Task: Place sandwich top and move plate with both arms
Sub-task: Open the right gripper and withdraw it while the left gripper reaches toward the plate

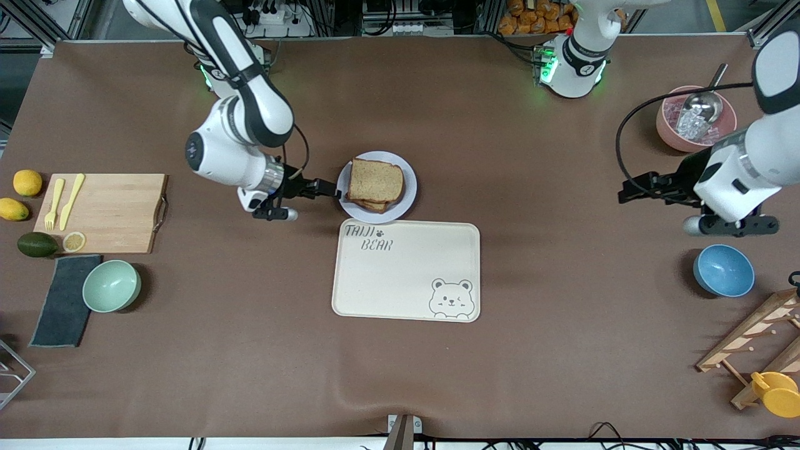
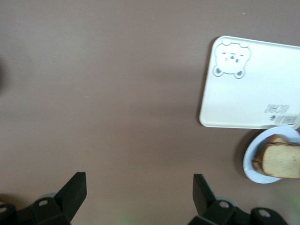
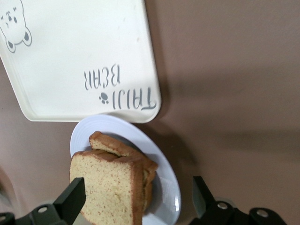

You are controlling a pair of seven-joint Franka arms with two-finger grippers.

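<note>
The right gripper (image 1: 325,187) is seen with its fingers spread wide and nothing held, well above the rim of the plate (image 1: 407,187) at the edge toward the right arm's end of the table. The sandwich top (image 1: 375,180) is laid on the lower slice on that plate, just in front of the fingertips, and the bear-print tray (image 1: 406,272) is found just beside the plate. The left gripper (image 1: 628,190) is held fully open and empty over bare table, well apart from the plate, toward the left arm's end.
</note>
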